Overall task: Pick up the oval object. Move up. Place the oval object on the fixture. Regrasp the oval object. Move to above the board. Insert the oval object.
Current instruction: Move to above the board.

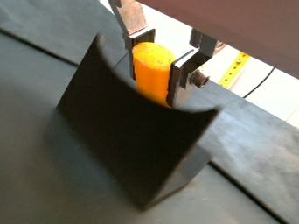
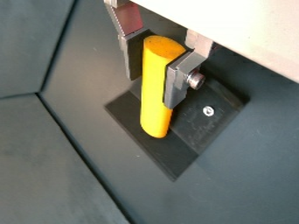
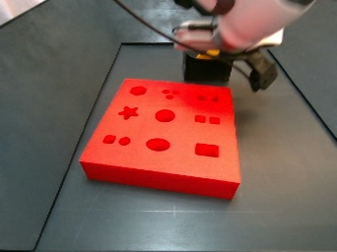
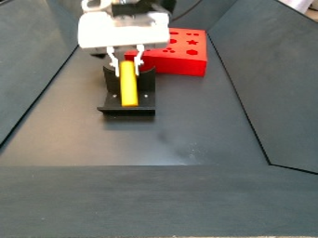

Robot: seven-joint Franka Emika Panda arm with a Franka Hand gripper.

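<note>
Nearest you in a wrist view is the fixture [image 1: 140, 131], its dark wedge filling the frame. The oval object [image 1: 151, 72] stands in the notch at its top, and the gripper [image 1: 158, 66] has its silver fingers [image 1: 184, 77] pinching it from both sides. In a side view you see the peg [image 4: 126, 82] standing in the fixture [image 4: 128, 100], with bare dark floor all around the near side. The board [image 4: 184, 51] sits just beyond, apart from the fixture. Another side view shows the board and the dark fixture behind it; the arm hides part of the peg there.
</note>
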